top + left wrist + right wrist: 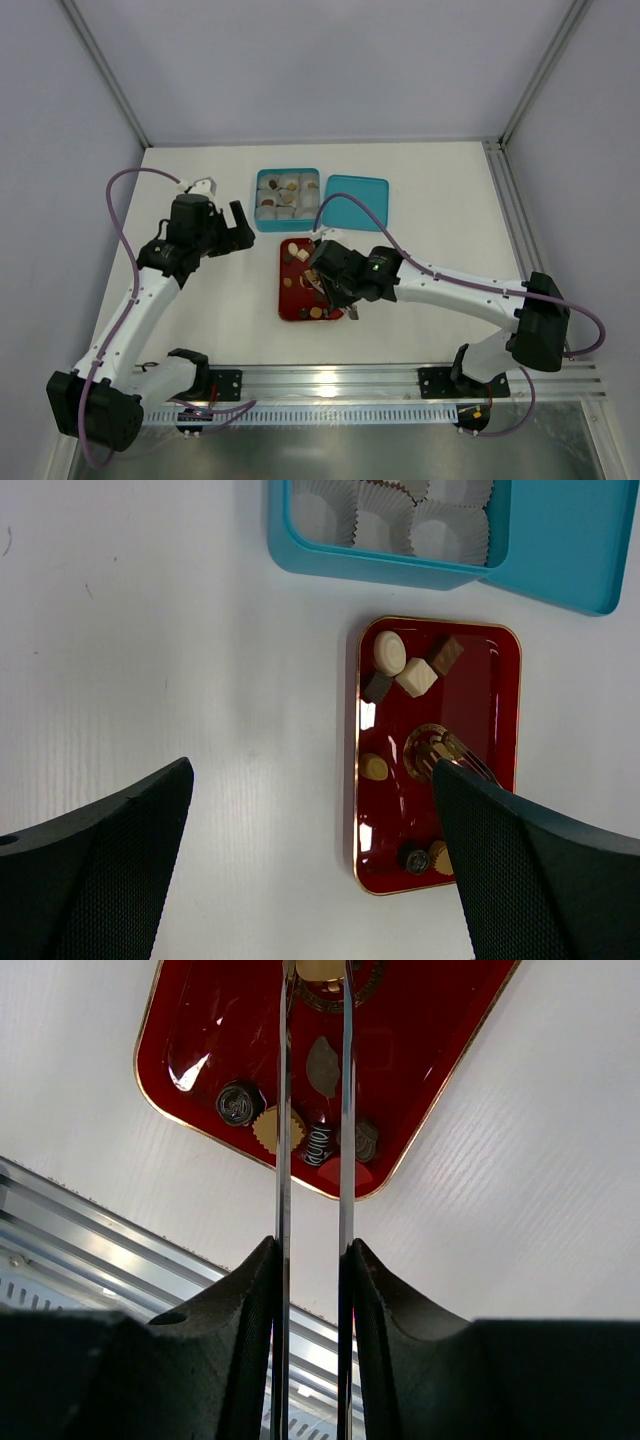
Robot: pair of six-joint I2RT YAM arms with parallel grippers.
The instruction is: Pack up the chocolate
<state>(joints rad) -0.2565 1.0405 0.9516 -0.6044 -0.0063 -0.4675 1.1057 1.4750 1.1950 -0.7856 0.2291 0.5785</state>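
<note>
The chocolate lies as small pieces on a red tray [290,305]: cream, brown and dark ones [416,677] at its far end, and a tan oval [375,768]. At its near end sit dark and tan rounds [238,1103]. My right gripper [312,1250] is shut on thin metal tongs [284,1110], whose blades reach over the tray's middle. A tan piece [320,968] shows between the blade tips at the frame's top edge. My left gripper [310,780] hangs open over bare table, left of the tray, holding nothing.
A teal box [287,199] lined with white paper cups [380,525] stands just beyond the tray. A few cups hold pieces. Its teal lid [356,203] lies to its right. An aluminium rail [90,1240] runs along the table's near edge.
</note>
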